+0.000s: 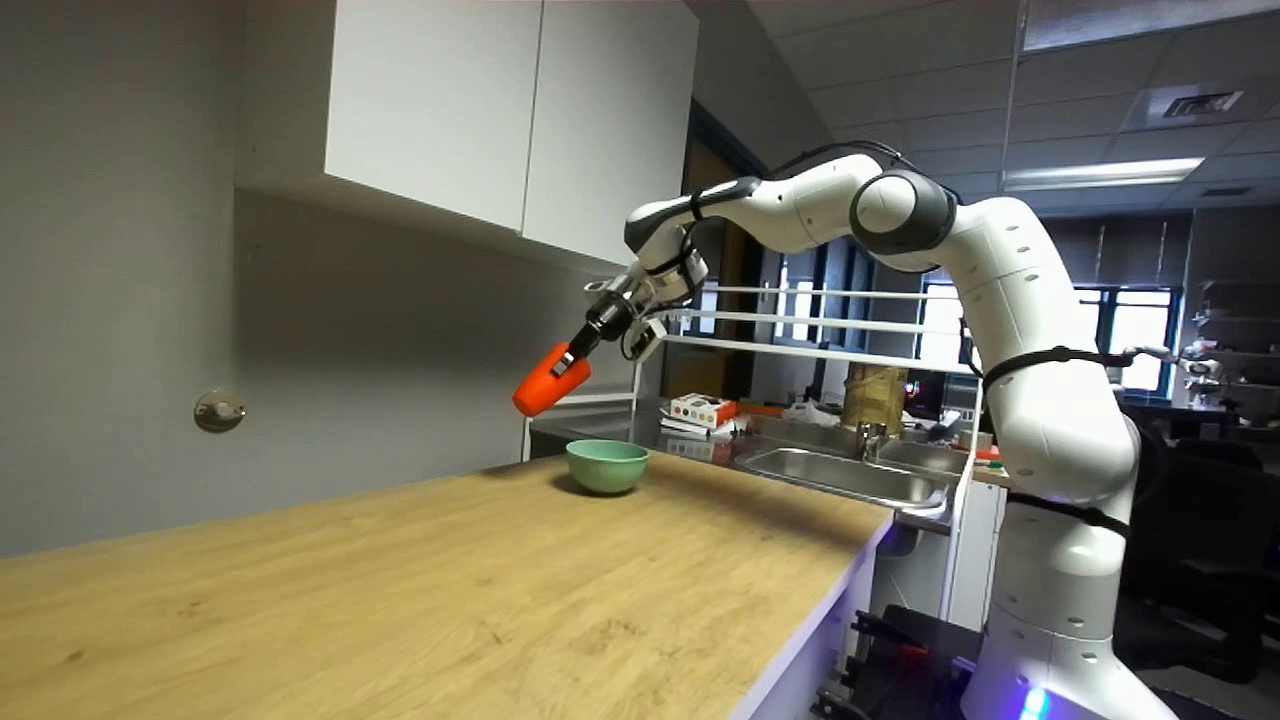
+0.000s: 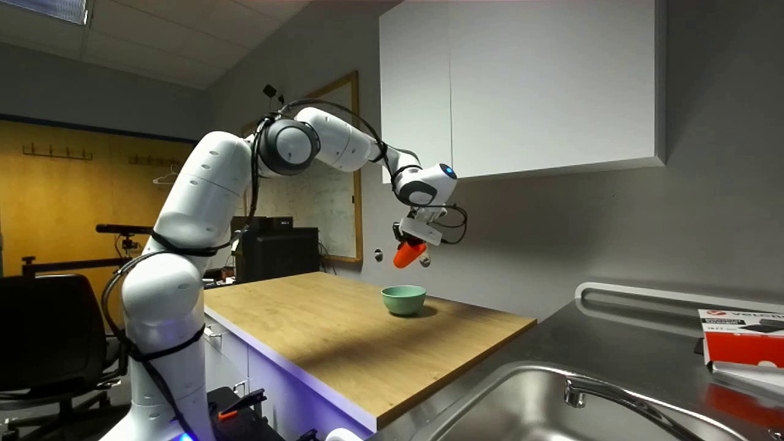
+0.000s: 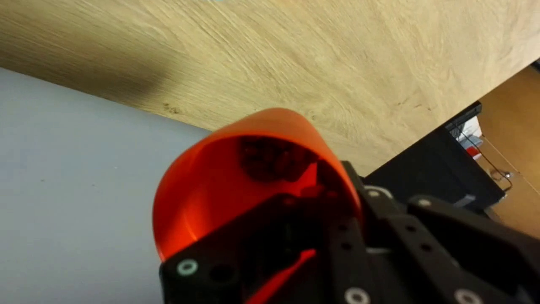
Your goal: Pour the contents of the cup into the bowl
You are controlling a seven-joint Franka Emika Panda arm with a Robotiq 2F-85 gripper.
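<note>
In an exterior view, at the far left, a worktop (image 1: 300, 600) of pale wood runs along a grey wall (image 1: 120, 300). A round fitting (image 1: 219, 410) is on the wall near 9 o'clock, with 12 at the top of the view. A white cabinet (image 1: 430, 110) hangs at 11 o'clock.

Near the middle, the cup (image 1: 545, 387), orange-red, is up in the air, apart from the worktop. It is strongly tilted: its base points between 7 and 8 o'clock, its mouth between 1 and 2. The tool (image 1: 566, 362) is holding the cup at the mouth end; in the wrist view its dark parts show both inside the cup and just outside its wall. There, a cluster of small dark pieces (image 3: 274, 158) lies within the cup; what they are is too unclear to tell.

Lower and slightly right, at 5 o'clock from the cup, the bowl (image 1: 607, 470), light green, stands upright on the worktop. Cup and bowl are apart; in both exterior views the cup is higher.

Farther right, a box (image 1: 702, 410) sits at 2 o'clock from the bowl and a steel sink (image 1: 850, 475) at 3. At the far right, the white arm (image 1: 1065, 430) has its base at 4 o'clock, bends near 2, and slopes down to the tool.
</note>
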